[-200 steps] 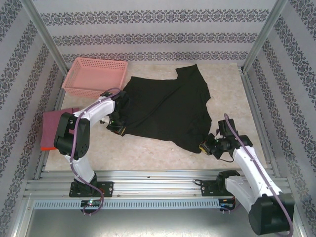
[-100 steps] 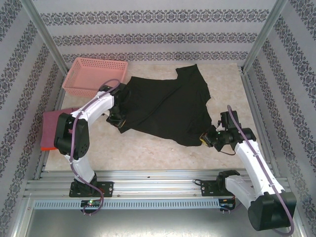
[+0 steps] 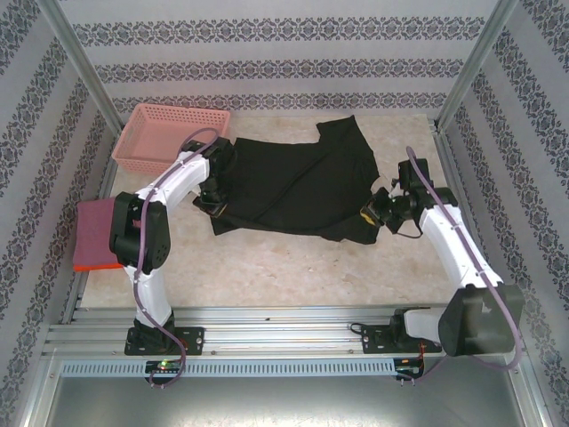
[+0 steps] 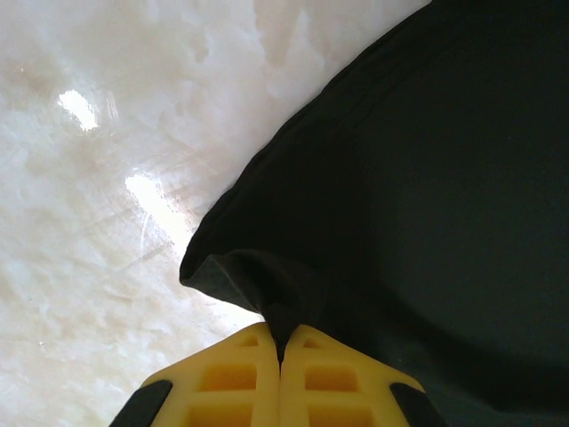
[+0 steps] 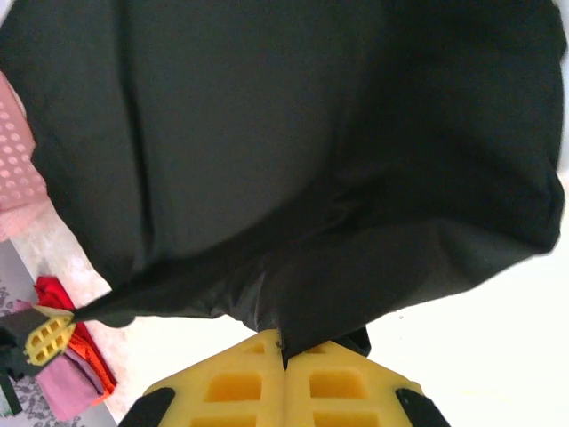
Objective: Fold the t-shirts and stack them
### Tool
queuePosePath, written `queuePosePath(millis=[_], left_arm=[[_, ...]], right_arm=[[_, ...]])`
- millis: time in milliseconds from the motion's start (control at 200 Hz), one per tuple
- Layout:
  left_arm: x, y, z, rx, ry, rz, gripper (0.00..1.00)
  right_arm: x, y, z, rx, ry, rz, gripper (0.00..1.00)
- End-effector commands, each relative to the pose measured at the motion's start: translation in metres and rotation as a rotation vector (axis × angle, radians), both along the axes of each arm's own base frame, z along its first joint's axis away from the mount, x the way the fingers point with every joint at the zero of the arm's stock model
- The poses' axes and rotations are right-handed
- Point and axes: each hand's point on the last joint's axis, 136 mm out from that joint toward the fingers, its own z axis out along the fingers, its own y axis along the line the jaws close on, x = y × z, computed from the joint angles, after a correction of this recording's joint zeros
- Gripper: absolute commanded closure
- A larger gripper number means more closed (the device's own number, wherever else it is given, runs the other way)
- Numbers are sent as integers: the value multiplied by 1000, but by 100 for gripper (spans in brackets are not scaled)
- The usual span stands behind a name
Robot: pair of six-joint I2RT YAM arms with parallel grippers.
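We see the left gripper pinched closed on an edge of the black t-shirt, which spreads ahead of its jaws. The right gripper clamps another edge, with the cloth stretching away beyond its jaws.

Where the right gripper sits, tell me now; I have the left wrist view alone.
Observer: The right gripper is at the black shirt's near right edge, across the cloth from the left gripper.
Operator: Report its grip.
Observer: In the right wrist view its fingers are closed on a bunched fold of the shirt.
Operator: Name what lies left of the shirt.
Observer: A folded pink shirt lies on an orange one at the table's left edge, with a pink basket beyond them.
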Motion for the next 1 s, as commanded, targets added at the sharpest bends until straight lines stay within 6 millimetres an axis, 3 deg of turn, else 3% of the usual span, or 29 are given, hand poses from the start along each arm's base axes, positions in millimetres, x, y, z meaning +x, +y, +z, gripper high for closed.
queuePosePath(millis=[0, 480, 999], left_arm=[[-3, 15, 7, 45, 27, -6, 100], [32, 6, 7, 15, 22, -62, 100], [77, 3, 17, 34, -19, -113, 100]], right_arm=[[19, -5, 12, -32, -48, 37, 100], [73, -6, 23, -46, -68, 90, 100], [99, -11, 10, -79, -49, 102, 100]])
